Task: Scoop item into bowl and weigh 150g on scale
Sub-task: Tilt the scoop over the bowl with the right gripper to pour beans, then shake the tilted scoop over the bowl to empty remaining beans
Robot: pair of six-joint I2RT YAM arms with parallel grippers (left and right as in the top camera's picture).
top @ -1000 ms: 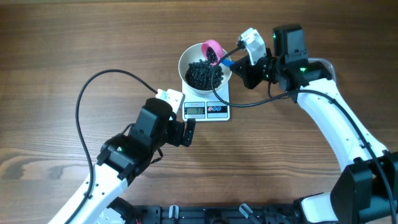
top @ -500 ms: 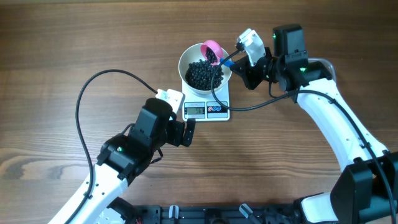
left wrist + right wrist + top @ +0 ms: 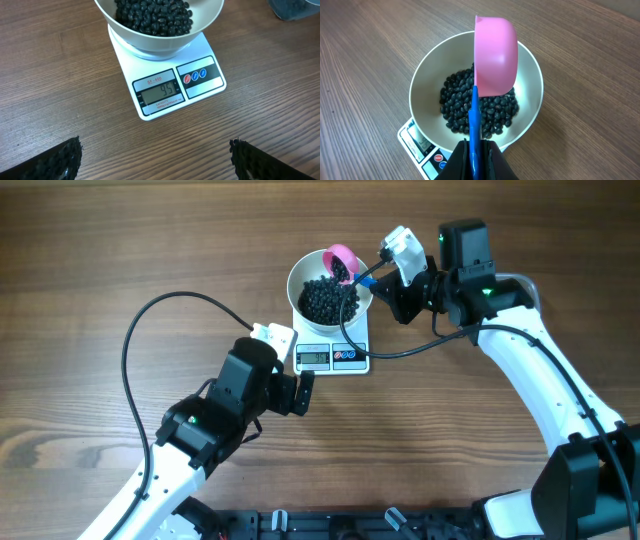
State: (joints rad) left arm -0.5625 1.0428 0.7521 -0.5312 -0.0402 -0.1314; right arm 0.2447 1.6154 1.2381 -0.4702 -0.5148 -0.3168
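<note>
Right end effector (image 3: 475, 147) clamps the pink scoop (image 3: 495, 55) by its handle; the bowl (image 3: 532, 85) of beans (image 3: 470, 107) on the scale (image 3: 135, 70) sits just beyond it. Left end effector (image 3: 155, 155) has its fingers apart. Tip gradually, watching the display (image 3: 159, 92).

Robotics lab setup: two cabled arms (image 3: 520, 370) at a wood-grain table (image 3: 100, 240).

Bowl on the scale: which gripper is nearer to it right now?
Right. The right gripper sits at the rim of the bowl, holding the pink scoop over it; the left gripper hangs open short of the scale.
</note>
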